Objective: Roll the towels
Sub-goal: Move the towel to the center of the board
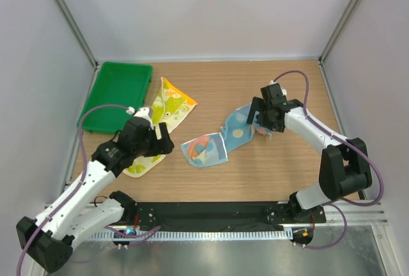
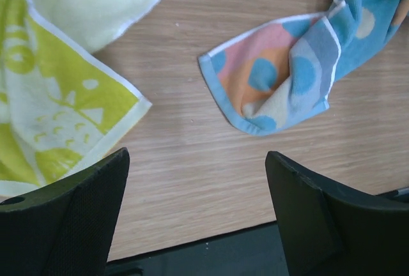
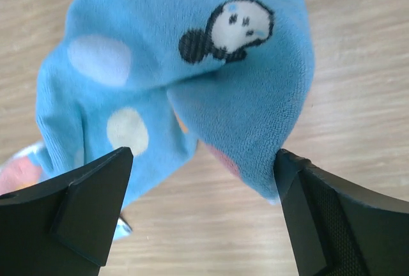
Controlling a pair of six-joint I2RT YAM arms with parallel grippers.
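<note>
Right wrist view: the right gripper (image 3: 203, 154) gapes wide over the crumpled blue towel (image 3: 268, 78) mid-table; the left gripper (image 2: 197, 154), also wide, hovers by the yellow-green towel (image 2: 64, 97). Bunched folds may roll crooked.

The top external view looks down from above and behind the arm bases, showing the whole table (image 1: 268, 174) from near edge to far wall. The left wrist view looks steeply down at the near left of the tabletop, close, past the left gripper (image 2: 197, 156). The right wrist view sits closest, looking past the right gripper (image 3: 203, 154). All three views share the blue towel (image 1: 235, 130).
</note>
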